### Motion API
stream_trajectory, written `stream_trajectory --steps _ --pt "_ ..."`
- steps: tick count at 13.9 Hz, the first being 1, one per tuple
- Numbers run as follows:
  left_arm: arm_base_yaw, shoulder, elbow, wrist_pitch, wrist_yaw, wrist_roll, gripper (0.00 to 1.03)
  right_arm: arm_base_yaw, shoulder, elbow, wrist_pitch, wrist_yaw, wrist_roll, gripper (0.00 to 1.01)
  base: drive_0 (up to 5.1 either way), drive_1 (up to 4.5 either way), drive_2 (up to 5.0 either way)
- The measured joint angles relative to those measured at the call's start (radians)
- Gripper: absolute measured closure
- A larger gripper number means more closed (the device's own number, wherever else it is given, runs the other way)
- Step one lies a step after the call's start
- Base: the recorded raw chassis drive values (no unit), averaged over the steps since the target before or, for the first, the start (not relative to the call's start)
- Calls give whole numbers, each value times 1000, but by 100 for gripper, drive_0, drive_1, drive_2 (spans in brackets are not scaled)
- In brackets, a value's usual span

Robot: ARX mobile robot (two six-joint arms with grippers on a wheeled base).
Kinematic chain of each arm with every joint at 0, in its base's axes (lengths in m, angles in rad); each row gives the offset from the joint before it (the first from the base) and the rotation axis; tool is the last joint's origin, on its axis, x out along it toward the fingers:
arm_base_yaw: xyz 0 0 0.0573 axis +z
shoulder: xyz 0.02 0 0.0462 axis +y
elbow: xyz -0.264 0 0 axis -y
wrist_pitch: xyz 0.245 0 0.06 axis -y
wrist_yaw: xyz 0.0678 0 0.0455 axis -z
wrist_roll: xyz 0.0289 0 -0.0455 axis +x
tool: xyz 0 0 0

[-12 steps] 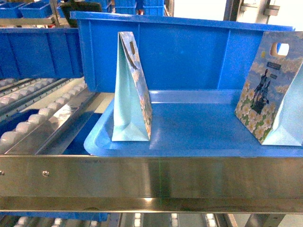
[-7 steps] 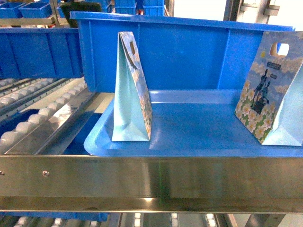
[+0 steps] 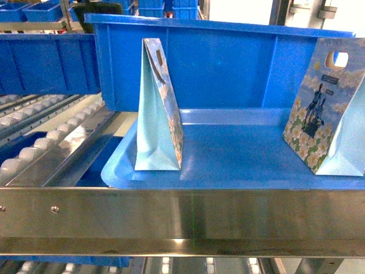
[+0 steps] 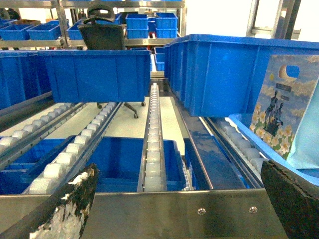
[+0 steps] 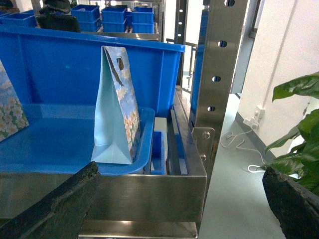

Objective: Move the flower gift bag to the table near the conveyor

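Two flower gift bags stand upright in a shallow blue tray on the conveyor. In the head view one bag is at the left of the tray and the other bag at the right edge; no gripper shows there. My left gripper is open and empty, low in front of the conveyor's steel rail, with the left bag ahead to its right. My right gripper is open and empty before the rail, and the right bag stands ahead to its left. The table is out of view.
A tall blue bin stands right behind the tray, with more blue bins on the roller tracks to the left. A perforated steel post and a potted plant stand at the right, over grey floor.
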Motion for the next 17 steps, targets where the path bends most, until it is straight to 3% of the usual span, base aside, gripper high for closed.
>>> stream_trajectory --steps 17 --pt "0 0 0 0 0 0 5 0 0 0 0 0 0 3 0 0 0"
